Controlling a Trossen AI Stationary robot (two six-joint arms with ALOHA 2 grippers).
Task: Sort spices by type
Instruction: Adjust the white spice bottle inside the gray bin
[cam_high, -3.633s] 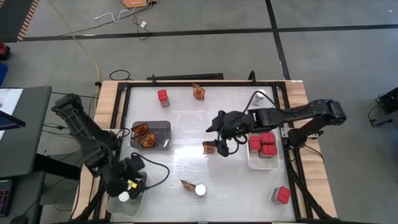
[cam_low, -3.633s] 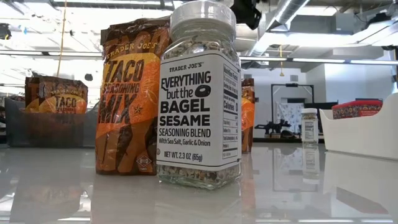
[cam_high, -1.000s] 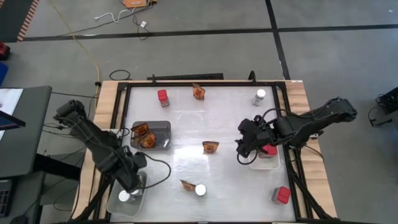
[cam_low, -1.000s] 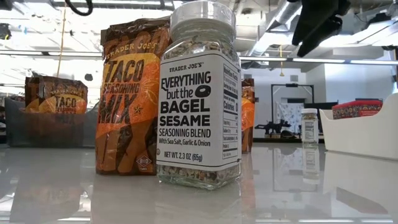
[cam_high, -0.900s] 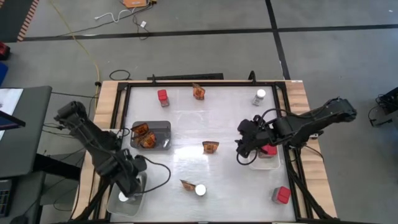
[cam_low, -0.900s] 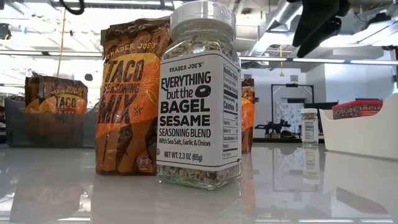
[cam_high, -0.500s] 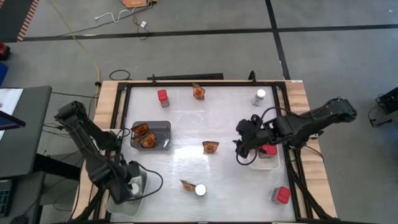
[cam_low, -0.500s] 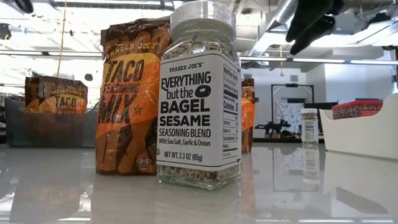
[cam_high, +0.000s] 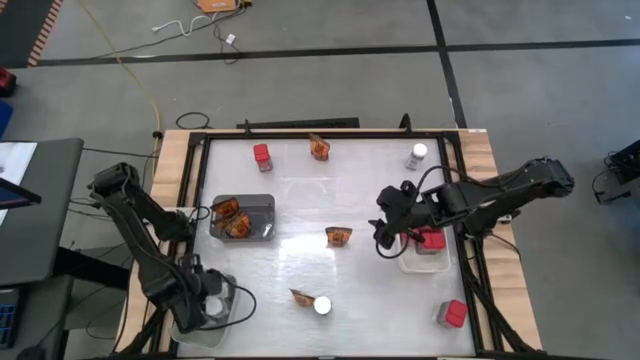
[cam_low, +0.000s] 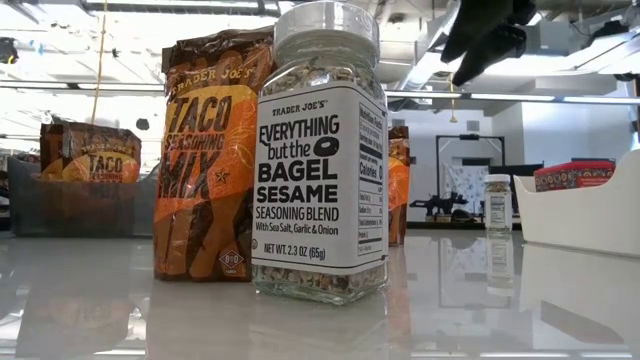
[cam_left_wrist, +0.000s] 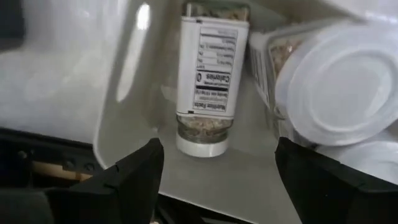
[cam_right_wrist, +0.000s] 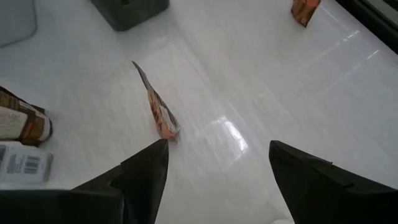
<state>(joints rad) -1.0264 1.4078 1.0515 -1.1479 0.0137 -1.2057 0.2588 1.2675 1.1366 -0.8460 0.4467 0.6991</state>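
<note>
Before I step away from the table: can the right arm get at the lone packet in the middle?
Probably yes. The right gripper hangs open just beside the packet, which stands alone on bare table with nothing between them.

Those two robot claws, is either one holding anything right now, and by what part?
Nothing is held. The left gripper hangs open over jars in a tray; the right gripper hangs open above a packet.

- I see a grey concrete floor crossed by dark tape lines.
- A yellow cable trails across it.
- A dark desk stands left of the table.
- Overhead, bright strip lights and silver ducting show.
</note>
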